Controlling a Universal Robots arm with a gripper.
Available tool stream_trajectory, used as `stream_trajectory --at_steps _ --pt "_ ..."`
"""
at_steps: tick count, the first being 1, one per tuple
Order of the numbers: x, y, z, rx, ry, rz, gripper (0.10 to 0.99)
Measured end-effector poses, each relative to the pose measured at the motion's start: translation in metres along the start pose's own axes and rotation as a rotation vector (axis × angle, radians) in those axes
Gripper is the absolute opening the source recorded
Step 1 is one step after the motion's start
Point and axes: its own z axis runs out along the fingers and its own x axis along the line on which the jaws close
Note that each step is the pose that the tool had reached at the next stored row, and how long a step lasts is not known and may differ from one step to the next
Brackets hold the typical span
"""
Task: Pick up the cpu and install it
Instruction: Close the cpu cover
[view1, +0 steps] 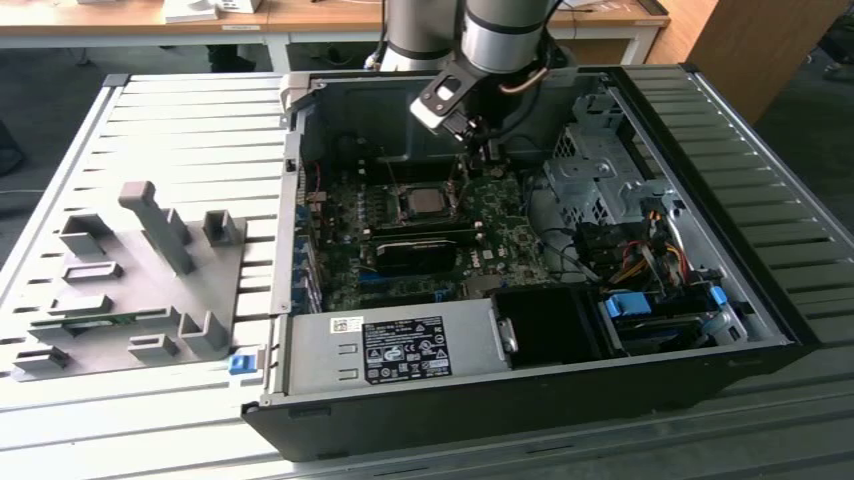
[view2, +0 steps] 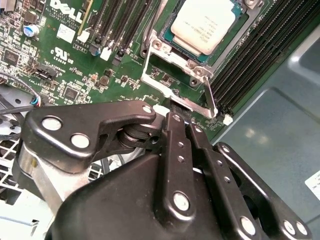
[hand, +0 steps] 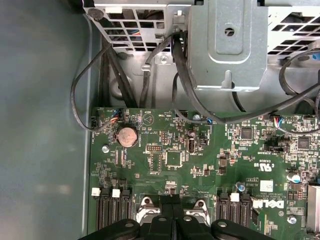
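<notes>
The gripper (view2: 183, 121) is a black, matte metal linkage studded with silver rivets. Its two narrow fingers (hand: 161, 227) are pressed together, with nothing caught between them. In the second wrist view the tips hover just beside the bright steel socket frame (view2: 165, 79) and its thin bent lever (view2: 211, 100); whether they touch it cannot be told.

The cpu (view2: 205, 24) lies flat within that frame on the green motherboard (view2: 75, 75), apart from the fingers. It is a small square with a smooth, pale silvery lid with rounded corners on a green edge. Long black memory slots (view2: 116, 25) run alongside it.

The first wrist view shows the board's other side: a round silver coin cell battery (hand: 127, 135), looping black cables (hand: 80, 95) and a perforated grey sheet-metal drive cage (hand: 227, 45).

The exterior view shows the cpu (view1: 427, 201) mid-board inside the open black computer case (view1: 534, 420), the gripper (view1: 483, 150) above it, and a grey moulded fixture (view1: 147, 270) on the slatted metal table (view1: 174, 130) at the exterior view's left.
</notes>
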Motion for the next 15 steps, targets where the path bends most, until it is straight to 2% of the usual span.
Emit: stream_trajectory --at_steps 9,15 --pt "-0.0006 -0.0069 0.0016 0.0 -0.0002 0.0 0.106" --pt "-0.0011 -0.0166 0.0061 0.0 0.0001 0.0 0.106"
